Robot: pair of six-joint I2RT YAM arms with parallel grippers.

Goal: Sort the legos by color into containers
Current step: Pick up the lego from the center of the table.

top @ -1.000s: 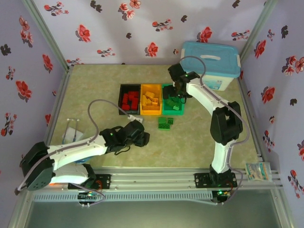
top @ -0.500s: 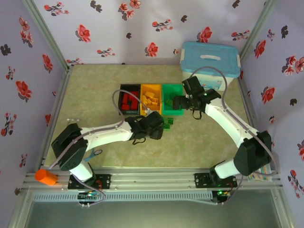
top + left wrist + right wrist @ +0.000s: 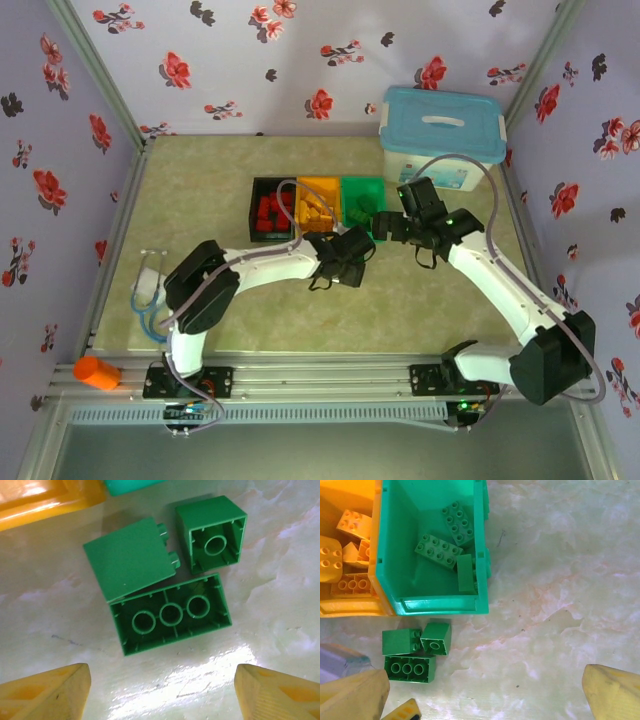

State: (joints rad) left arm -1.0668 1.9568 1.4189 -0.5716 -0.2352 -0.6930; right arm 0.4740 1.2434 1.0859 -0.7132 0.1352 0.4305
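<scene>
At the far left, by the rail, lies an orange cylinder [image 3: 97, 373] (no part of the sort). On the bench [image 3: 200, 180] three bins stand in a row, side against side: the black bin [image 3: 254, 205] with red bricks [image 3: 270, 212], the yellow-orange bin [image 3: 318, 182] with yellow bricks [image 3: 318, 208], then the green bin [image 3: 405, 515], which holds three green pieces. Just in front of the green bin's near wall, three loose green bricks [image 3: 415, 652] lie huddled and touching. The left arm [image 3: 270, 262] reaches across to them, and the left jaws stand wide and hold nothing, with a yellow fingertip [image 3: 45, 690] at each lower corner of the wrist view. The bricks lie just ahead of those tips and between them. Nearest is the long brick [image 3: 170, 615], upside down, its long axis running almost along the line from tip to tip. Closing as they stand, the jaws would likely meet its short ends, so a wrist turn may serve better. The right jaws, also wide and empty, hang further right by the green bin, with the bricks off to their left, so the left arm is the nearer. The white box [image 3: 443, 135] stands at the far right
</scene>
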